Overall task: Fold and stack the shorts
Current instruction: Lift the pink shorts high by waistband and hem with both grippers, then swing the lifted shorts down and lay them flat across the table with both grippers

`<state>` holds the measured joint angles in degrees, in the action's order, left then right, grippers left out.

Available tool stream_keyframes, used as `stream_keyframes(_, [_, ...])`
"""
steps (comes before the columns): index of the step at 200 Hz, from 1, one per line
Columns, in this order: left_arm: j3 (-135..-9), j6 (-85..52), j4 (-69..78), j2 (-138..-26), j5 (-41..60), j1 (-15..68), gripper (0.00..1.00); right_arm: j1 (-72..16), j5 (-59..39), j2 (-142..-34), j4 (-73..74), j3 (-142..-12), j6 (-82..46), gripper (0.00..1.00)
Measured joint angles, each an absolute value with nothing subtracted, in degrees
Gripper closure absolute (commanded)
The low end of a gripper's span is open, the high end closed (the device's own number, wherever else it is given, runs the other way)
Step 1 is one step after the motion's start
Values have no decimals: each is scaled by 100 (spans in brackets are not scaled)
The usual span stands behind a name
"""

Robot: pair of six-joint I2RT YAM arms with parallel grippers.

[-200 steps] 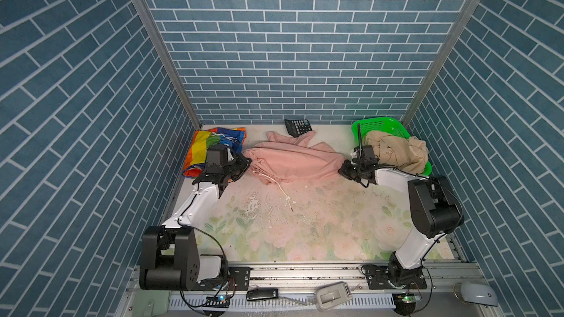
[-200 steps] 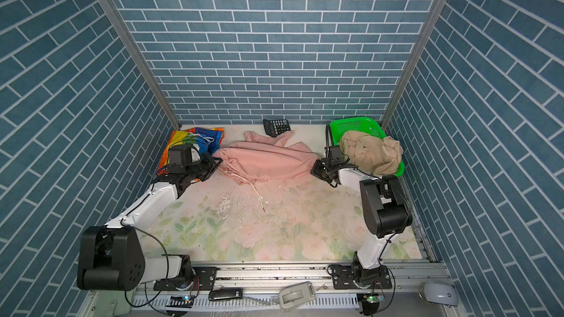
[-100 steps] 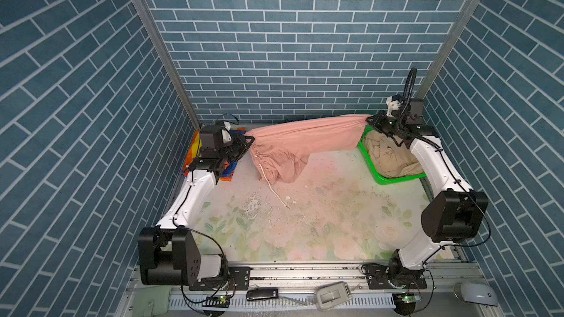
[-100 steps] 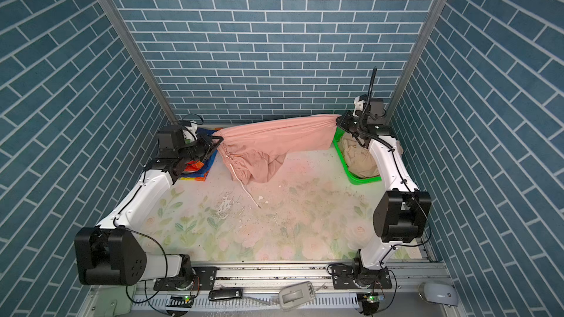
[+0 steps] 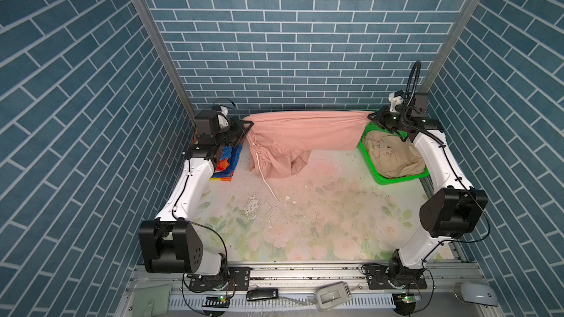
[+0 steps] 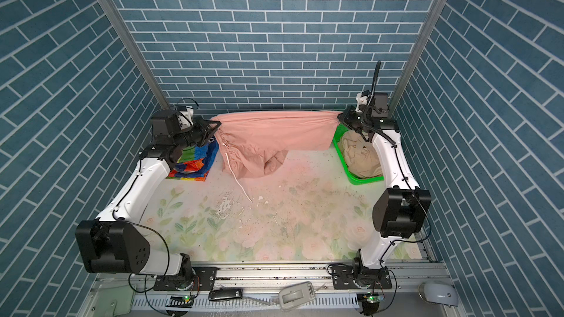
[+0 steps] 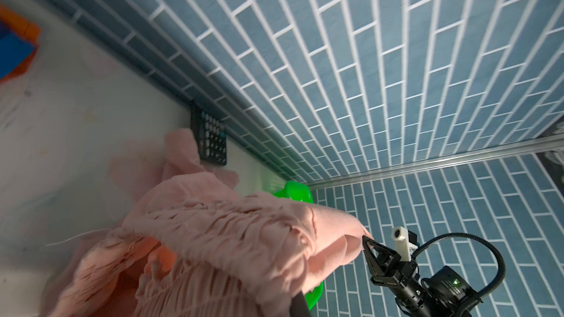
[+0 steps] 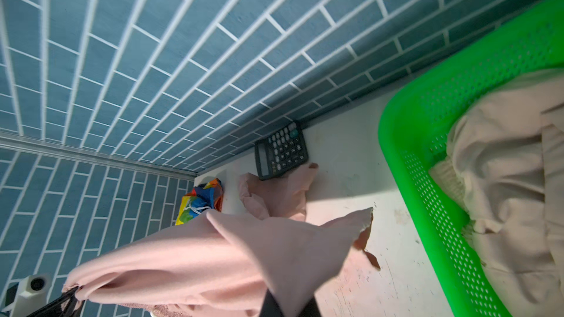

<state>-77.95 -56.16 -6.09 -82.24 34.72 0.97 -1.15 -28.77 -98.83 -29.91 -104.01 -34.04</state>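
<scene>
Your left arm (image 5: 195, 184) and right arm (image 5: 439, 160) match: glossy white tapered links between boxy black joint housings, with a thin black cable clipped along the white shells and looping loose at the joints. Your left gripper (image 5: 251, 124) and right gripper (image 5: 371, 116) are black, with open triangular fingers. The right wrist carries a small white camera block (image 5: 395, 99) and a ribbed black hose (image 5: 412, 77), and each base is screwed to a black plate (image 5: 241, 279).
</scene>
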Motion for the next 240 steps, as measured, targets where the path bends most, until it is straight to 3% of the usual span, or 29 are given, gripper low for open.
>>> stream_keyframes(58, [-8947, -5804, -716, -7806, 3483, 209, 100, 97, -3076, -9201, -3588, -11944, -3406, 100])
stream_keyframes(111, [-9769, -5911, -1096, -6665, 3439, 604, 100, 993, -3752, -8436, -3828, -13561, -3640, 100])
stream_keyframes(164, [-11161, -5612, -1809, -6683, 3579, 578, 100, 1658, -4733, -8962, -3382, -14787, -4324, 100])
stream_keyframes(207, [-9747, -5546, -1815, -7183, 3931, 364, 100, 1293, -5103, -10055, -3527, -14457, -4058, 100])
stream_keyframes(240, [-8084, -5492, -1590, -7867, 3948, 226, 100, 567, -4644, -11583, -4084, -13987, -3330, 100])
